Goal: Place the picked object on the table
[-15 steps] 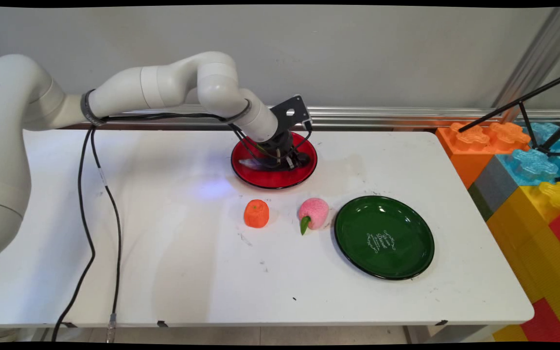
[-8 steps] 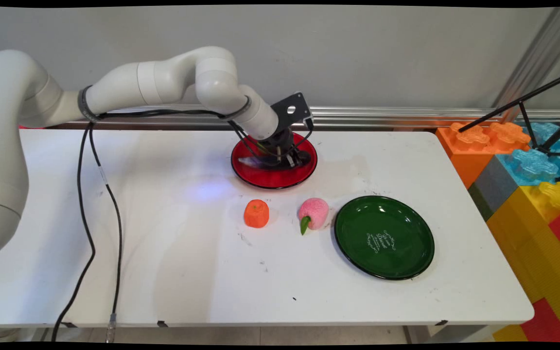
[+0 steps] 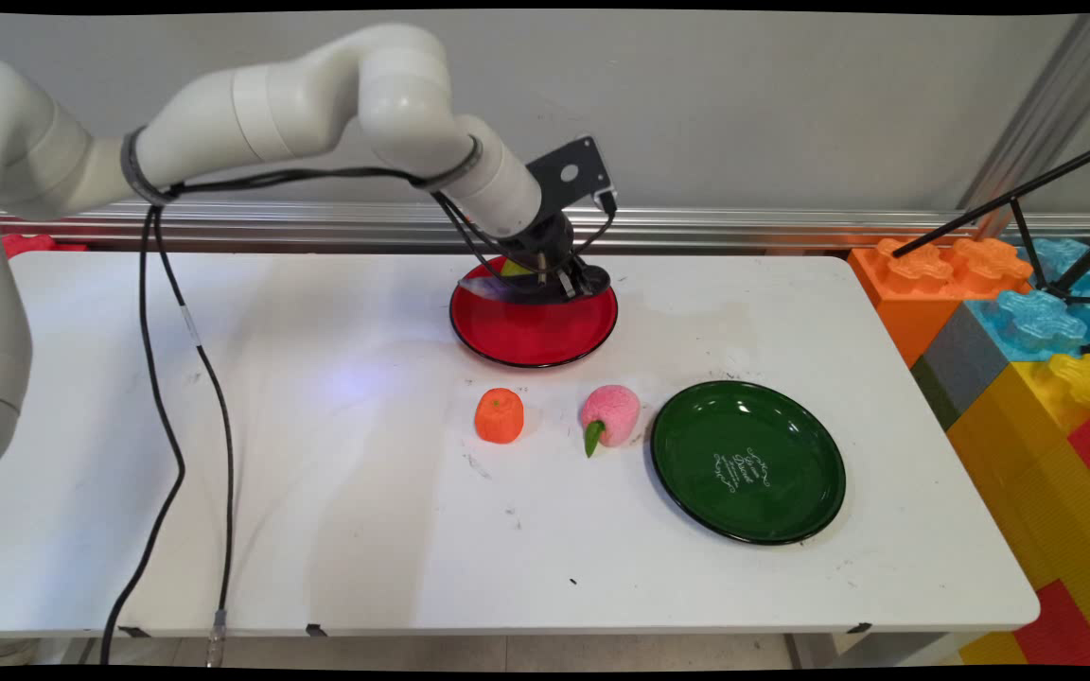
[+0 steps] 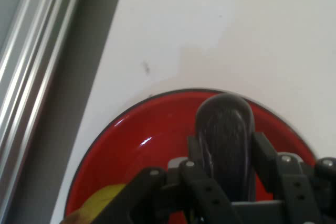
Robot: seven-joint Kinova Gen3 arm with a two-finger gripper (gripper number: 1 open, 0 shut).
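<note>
The claw (image 3: 571,284) is clamped on a dark eggplant (image 4: 226,129), held just above the red plate (image 3: 534,331) at upper centre. A yellow-green fruit (image 4: 100,203) lies on that plate. The orange (image 3: 499,415), peach (image 3: 610,414) and green plate (image 3: 748,461) sit lower on the tabletop (image 3: 318,473).
</note>
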